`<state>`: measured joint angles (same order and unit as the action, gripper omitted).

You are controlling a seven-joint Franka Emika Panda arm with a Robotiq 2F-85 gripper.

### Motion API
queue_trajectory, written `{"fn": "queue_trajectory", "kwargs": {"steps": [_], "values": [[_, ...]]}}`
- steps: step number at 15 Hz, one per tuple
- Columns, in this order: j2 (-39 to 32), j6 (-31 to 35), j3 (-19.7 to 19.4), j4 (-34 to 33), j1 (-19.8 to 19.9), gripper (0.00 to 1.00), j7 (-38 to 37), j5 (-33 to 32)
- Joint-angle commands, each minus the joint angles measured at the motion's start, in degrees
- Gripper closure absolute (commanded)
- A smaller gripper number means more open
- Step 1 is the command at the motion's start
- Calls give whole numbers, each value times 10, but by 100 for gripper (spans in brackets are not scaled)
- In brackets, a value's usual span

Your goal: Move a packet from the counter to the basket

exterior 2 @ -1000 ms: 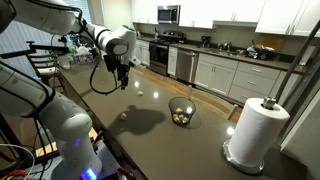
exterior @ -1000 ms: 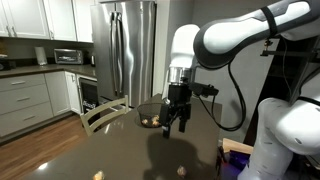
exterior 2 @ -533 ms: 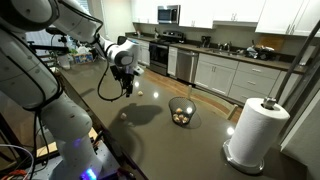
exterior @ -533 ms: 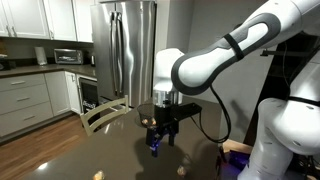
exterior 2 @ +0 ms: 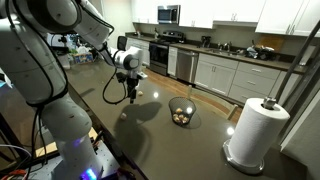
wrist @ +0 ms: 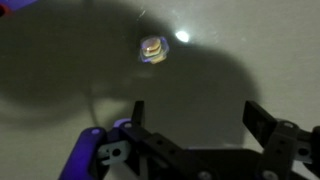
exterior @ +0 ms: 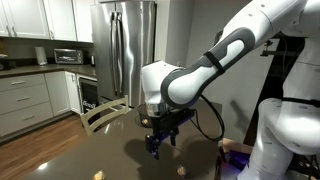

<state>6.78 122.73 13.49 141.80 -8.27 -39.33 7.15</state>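
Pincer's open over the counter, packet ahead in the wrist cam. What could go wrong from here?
In the wrist view the packet lies ahead of the open pincer's gap; a straight descent may miss it.
It is tiny on the smooth counter; a closing grip may skid it away.
The basket is small; an off-centre release could land outside.

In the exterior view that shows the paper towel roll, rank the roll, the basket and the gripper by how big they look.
1. paper towel roll: clearly largest, though it stands nearest the camera.
2. basket.
3. gripper: looks somewhat smaller than the basket, but it is farther from the camera, so this place is unsure.
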Motion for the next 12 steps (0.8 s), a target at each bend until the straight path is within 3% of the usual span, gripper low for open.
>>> {"fn": "queue_trajectory", "kwargs": {"steps": [1,12], "values": [[-5,-22,-9,-7,1,0,-19,-17],[40,75,-42,140,1,0,71,41]]}}
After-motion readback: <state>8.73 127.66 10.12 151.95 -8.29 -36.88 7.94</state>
